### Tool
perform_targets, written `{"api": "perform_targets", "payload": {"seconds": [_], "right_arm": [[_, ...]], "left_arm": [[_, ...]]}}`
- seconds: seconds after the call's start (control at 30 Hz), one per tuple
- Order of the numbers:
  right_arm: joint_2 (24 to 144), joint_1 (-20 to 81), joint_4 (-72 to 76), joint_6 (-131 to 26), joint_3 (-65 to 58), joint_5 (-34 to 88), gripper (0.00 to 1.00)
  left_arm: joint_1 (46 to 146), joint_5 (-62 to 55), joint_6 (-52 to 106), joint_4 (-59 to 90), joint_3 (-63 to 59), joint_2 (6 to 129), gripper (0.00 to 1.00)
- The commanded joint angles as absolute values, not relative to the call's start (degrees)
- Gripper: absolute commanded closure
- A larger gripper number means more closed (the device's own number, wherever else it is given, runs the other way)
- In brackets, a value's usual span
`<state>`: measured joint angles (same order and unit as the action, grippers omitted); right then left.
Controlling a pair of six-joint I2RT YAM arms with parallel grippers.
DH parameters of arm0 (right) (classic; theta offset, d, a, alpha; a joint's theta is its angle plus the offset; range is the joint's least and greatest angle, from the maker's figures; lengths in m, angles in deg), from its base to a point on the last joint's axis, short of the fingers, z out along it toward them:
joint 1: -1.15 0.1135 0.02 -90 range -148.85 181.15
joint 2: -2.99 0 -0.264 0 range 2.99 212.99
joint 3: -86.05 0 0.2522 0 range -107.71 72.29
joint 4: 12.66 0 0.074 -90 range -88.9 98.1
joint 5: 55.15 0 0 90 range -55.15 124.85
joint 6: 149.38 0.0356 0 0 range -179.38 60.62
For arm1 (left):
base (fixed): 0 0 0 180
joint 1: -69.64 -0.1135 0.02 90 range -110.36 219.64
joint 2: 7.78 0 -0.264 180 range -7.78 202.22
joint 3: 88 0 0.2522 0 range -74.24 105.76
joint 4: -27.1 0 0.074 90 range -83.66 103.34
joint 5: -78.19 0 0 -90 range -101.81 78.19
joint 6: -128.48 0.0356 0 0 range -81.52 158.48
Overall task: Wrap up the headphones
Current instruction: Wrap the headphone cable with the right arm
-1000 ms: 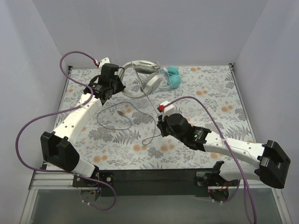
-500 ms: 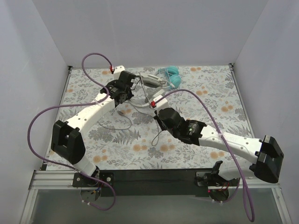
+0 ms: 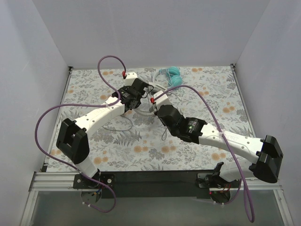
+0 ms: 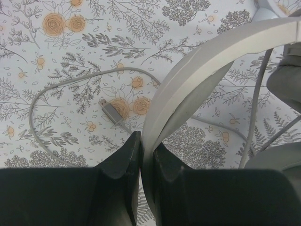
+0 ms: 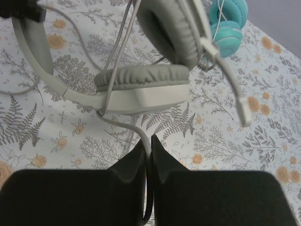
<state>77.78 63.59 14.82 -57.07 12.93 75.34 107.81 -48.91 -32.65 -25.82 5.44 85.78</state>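
The left hand clamps the curved band of the white-grey over-ear headphones above the floral tabletop. Just to its right, the right hand pinches their thin grey cable directly below the cushioned cups. The left wrist view shows the slack and plug lying leftward.

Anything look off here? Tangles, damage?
No damage visible. Grey headphones sit askew, headband pinched in the left pincer. Their cable trails in a loose loop, plug lying free; the right pincer grips one strand.
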Motion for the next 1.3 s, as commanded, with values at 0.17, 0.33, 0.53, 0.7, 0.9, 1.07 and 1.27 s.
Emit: {"api": "perform_targets", "payload": {"seconds": [0.17,0.33,0.53,0.7,0.9,1.07,1.27], "right_arm": [[74.72,63.64,6.82,-57.62,9.88,80.99,0.87],[74.1,62.15,2.42,-58.06,10.06,81.51,0.88],[72.08,60.31,1.89,-58.41,10.67,81.6,0.87],[69.44,56.79,1.8,-58.32,11.38,78.72,0.84],[67.86,54.86,1.8,-58.23,12.08,76.78,0.82],[68.12,53.98,1.63,-59.2,11.64,76.42,0.81],[66.45,50.99,1.63,-62.19,12.26,74.75,0.79]], "left_arm": [[109.28,-53.47,-32.54,-25.69,8.11,84.24,1.0],[110.24,-53.21,-31.66,-25.86,8.02,83.8,1.0],[110.42,-53.56,-30.17,-26.39,7.93,82.84,1.0],[110.42,-53.73,-28.58,-27.79,9.25,82.31,1.0],[110.69,-53.82,-26.56,-28.76,9.78,81.25,1.0],[110.77,-53.82,-24.89,-29.2,10.57,80.99,1.0],[110.86,-53.47,-23.22,-29.99,11.36,80.38,1.0]]}}
